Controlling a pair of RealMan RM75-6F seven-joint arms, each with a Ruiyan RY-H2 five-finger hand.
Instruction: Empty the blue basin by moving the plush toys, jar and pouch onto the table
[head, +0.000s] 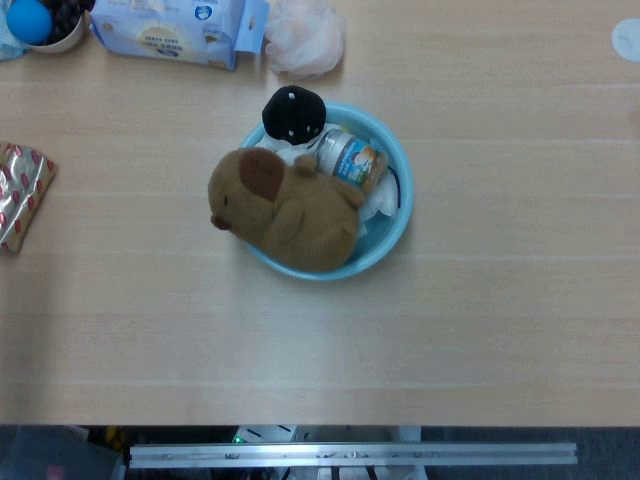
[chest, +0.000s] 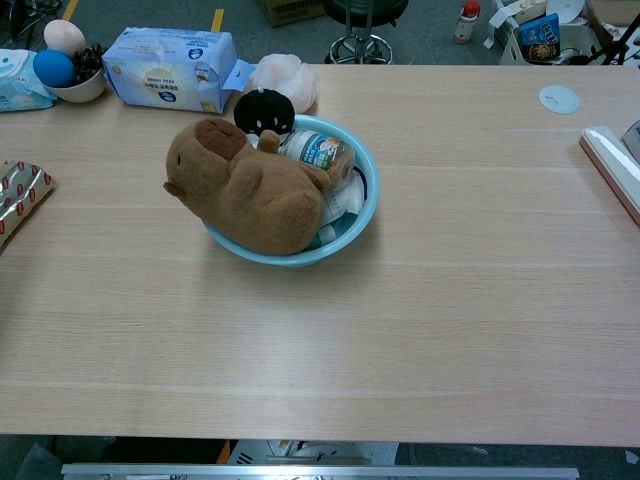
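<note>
A blue basin (head: 398, 165) is seen near the middle of a wooden table (head: 500, 300), still loaded; neither hand is shown in either view, so their state cannot be told.

A brown plush toy (head: 290, 208) is draped over the basin's left rim, a black plush toy (head: 293, 113) is propped at the far rim, and a jar (head: 350, 157) lies on its side between them, its label too blurred to be read. Print on the blue-and-white pack (chest: 170, 68) behind is likewise illegible.
</note>
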